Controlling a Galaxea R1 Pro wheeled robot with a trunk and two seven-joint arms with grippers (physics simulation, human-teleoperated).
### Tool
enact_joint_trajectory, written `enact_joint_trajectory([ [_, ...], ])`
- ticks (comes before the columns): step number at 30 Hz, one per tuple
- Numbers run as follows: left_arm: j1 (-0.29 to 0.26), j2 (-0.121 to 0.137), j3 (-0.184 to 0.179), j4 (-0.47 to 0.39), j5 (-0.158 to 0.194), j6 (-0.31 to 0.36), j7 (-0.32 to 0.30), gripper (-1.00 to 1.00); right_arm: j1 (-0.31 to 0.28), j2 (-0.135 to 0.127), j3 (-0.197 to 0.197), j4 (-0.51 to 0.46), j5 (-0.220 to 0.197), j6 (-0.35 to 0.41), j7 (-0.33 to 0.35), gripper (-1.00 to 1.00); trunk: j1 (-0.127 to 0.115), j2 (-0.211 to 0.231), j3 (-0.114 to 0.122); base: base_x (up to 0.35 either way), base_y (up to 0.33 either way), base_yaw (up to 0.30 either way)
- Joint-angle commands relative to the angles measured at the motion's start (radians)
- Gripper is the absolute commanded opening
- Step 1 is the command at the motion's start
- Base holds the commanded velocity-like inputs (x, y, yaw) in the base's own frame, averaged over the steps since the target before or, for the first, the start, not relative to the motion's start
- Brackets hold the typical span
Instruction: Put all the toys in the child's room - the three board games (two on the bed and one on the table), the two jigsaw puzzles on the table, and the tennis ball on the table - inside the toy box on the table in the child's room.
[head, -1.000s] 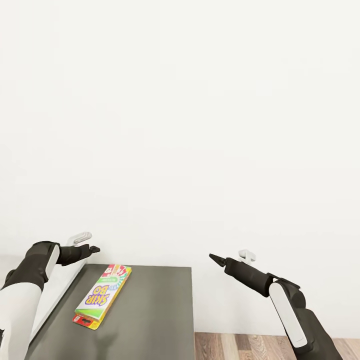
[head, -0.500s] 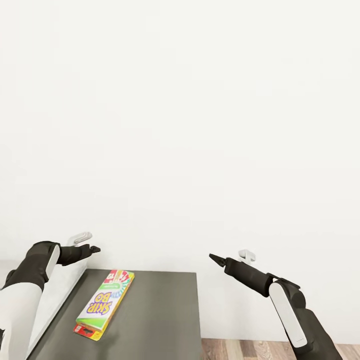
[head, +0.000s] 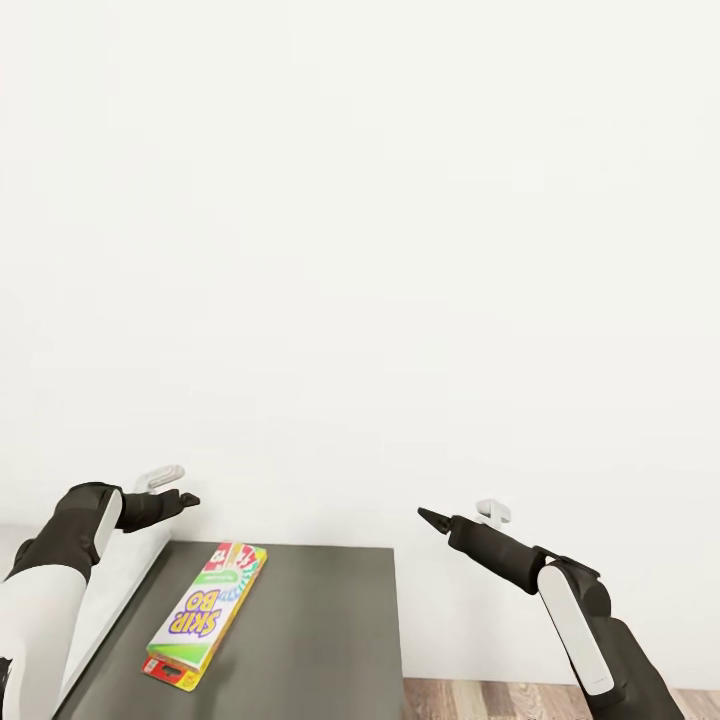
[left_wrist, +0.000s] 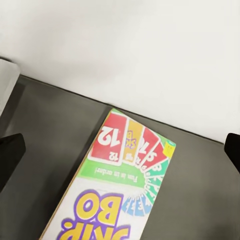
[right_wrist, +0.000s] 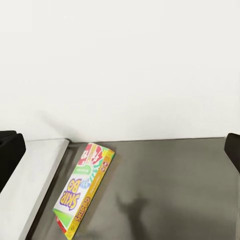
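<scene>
A Skip-Bo board game box (head: 205, 612), brightly coloured with card pictures, lies flat on a dark grey surface (head: 310, 640) near its left side. The box also appears in the left wrist view (left_wrist: 120, 200) and the right wrist view (right_wrist: 82, 192). My left gripper (head: 188, 497) hangs above and just left of the box's far end, open and empty; its black fingers (left_wrist: 10, 155) stand far apart. My right gripper (head: 422, 514) floats past the surface's right edge, open and empty, with its fingers (right_wrist: 10, 155) wide apart too.
A white slab (head: 120, 580) borders the dark surface on its left. A plain white wall (head: 360, 250) rises right behind the surface. Wooden floor (head: 560, 700) shows to the right of the surface's edge.
The whole picture has shifted slightly, so the surface's right edge and the box sit a little differently in the frame. Both arms hold the same pose.
</scene>
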Motion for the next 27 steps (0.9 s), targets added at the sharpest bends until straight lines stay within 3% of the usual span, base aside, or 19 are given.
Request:
enact_joint_trajectory([
  [1, -0.001, -0.001, 0.004, -0.001, -0.009, 0.004, -0.008, 1.0, 0.0, 0.0, -0.002, -0.001, -0.001, 0.006, 0.003, 1.0, 0.0, -0.001, -0.002, 0.001, 0.0, 0.0],
  [20, -0.001, -0.001, 0.001, 0.006, -0.011, 0.002, 0.025, 1.0, 0.0, -0.001, -0.001, 0.002, -0.001, 0.006, 0.004, 1.0, 0.0, -0.001, -0.032, 0.0, 0.0, 0.0],
  [23, -0.001, -0.002, -0.034, 0.009, -0.012, 0.001, 0.045, 1.0, 0.0, -0.001, -0.001, 0.002, -0.001, 0.006, 0.004, 1.0, 0.0, -0.001, -0.036, 0.0, 0.0, 0.0],
  [27, -0.001, -0.003, -0.11, 0.025, -0.012, -0.03, 0.055, 1.0, 0.0, -0.002, -0.001, 0.001, -0.001, 0.005, 0.004, 1.0, 0.0, -0.001, -0.043, 0.0, 0.0, 0.0],
])
